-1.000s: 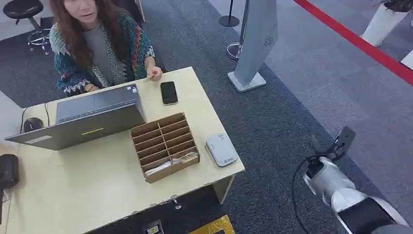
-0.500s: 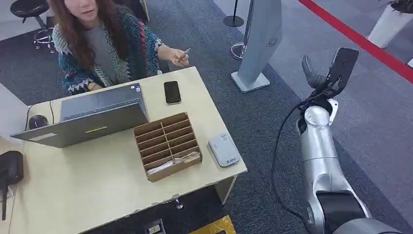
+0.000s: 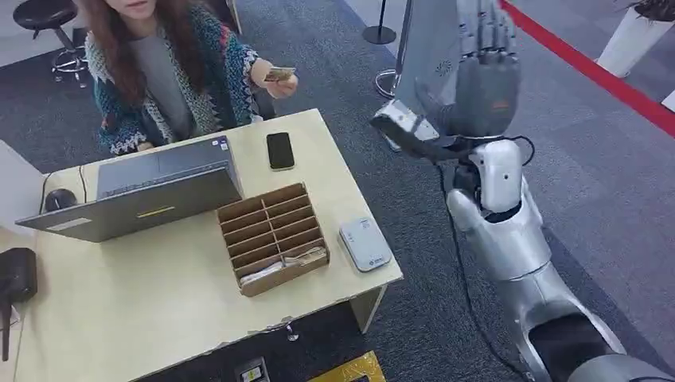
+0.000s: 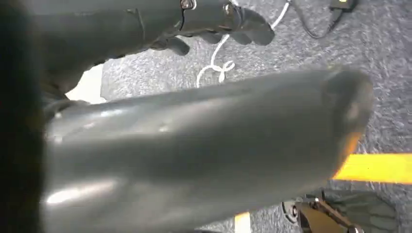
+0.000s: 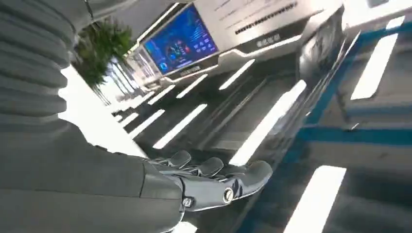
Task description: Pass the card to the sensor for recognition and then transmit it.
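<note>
Right hand (image 3: 481,76) has risen, fingers spread and empty, toward the person's offered small tan card (image 3: 279,74); handover pending.

You're at a reception desk (image 3: 159,318) in an exhibition lobby: laptop (image 3: 135,199), grey carpet (image 3: 446,231), freestanding sign (image 3: 426,48), wall display screen (image 5: 182,43).

An open grey laptop (image 3: 139,191) sits on the pale desk (image 3: 119,302) beside a cardboard slotted organizer (image 3: 271,237), a black phone (image 3: 279,150) lying beyond it. A black mouse (image 3: 56,199) rests at the desk's left, and a red barrier belt stretches above the carpet.
</note>
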